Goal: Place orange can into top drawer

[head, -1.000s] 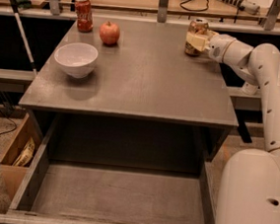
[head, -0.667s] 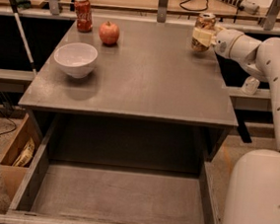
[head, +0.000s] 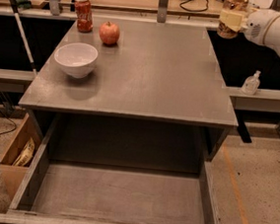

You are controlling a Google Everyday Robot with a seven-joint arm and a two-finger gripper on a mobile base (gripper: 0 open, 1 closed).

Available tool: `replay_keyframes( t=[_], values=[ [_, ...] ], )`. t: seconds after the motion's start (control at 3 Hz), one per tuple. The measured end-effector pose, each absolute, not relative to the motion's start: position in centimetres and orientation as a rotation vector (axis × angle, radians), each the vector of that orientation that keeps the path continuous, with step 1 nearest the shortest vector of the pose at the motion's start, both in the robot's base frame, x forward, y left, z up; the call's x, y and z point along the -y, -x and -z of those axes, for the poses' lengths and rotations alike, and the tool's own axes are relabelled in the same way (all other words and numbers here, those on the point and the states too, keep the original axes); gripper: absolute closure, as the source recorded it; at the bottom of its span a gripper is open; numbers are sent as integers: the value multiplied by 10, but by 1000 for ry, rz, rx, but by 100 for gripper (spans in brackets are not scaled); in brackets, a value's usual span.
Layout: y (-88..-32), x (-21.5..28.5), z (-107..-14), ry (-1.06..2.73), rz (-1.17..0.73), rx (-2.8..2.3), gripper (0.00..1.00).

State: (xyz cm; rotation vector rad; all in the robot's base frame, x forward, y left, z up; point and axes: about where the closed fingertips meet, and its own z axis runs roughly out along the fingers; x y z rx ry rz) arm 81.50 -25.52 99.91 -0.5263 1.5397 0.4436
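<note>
My gripper is at the top right, beyond the table's right back corner and lifted above it. It is shut on the orange can, whose golden-brown body and silver top show between the pale fingers. The white arm runs off to the right. The top drawer is pulled wide open below the table's front edge; its flat grey bottom is bare. The can is far behind and above the drawer.
On the grey table stand a white bowl, a red apple and a red cola can at the back left. A small clear bottle sits on a ledge to the right. A wooden crate stands left of the drawer.
My gripper has lifted the orange can off the table's back right area and carried it up and to the right, past the table's edge.
</note>
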Motion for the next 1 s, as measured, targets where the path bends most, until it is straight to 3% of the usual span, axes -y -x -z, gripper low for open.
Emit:
replay_keyframes(
  t=[0.33, 1.0],
  values=[
    [-739, 264, -1055, 535, -423, -1524, 100],
    [-625, 245, -1047, 626, -473, -1551, 100]
  ],
)
